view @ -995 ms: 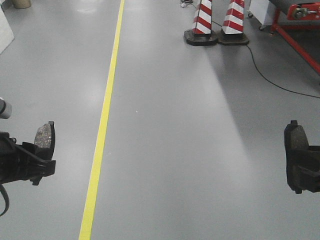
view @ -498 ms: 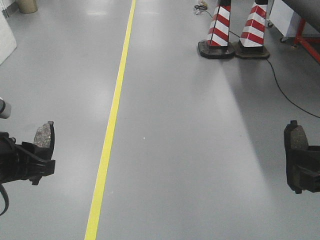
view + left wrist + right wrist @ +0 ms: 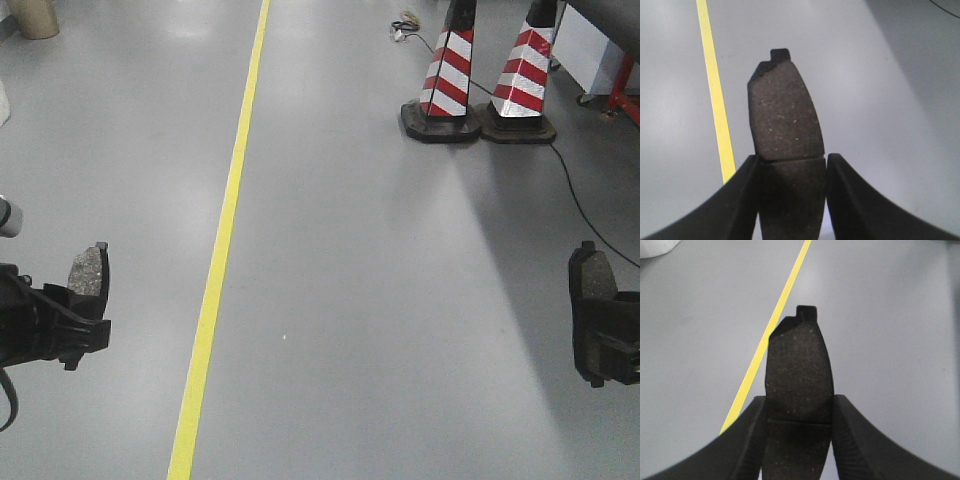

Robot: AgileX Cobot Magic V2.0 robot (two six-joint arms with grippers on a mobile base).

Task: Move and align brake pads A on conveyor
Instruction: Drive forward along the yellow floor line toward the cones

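Left pad (image 3: pixel 785 115) and right pad (image 3: pixel 799 375) stay pinched in our jaws. The cones (image 3: pixel 447 75) sit nearer now, so we judge we're still driving, with the conveyor partly in view.

Left gripper (image 3: pixel 791 165), right gripper (image 3: pixel 800 405): jaws clamped.

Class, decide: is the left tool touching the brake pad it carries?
Touching. The left wrist view shows the left tool clamped against both sides of the brake pad, with no gap.
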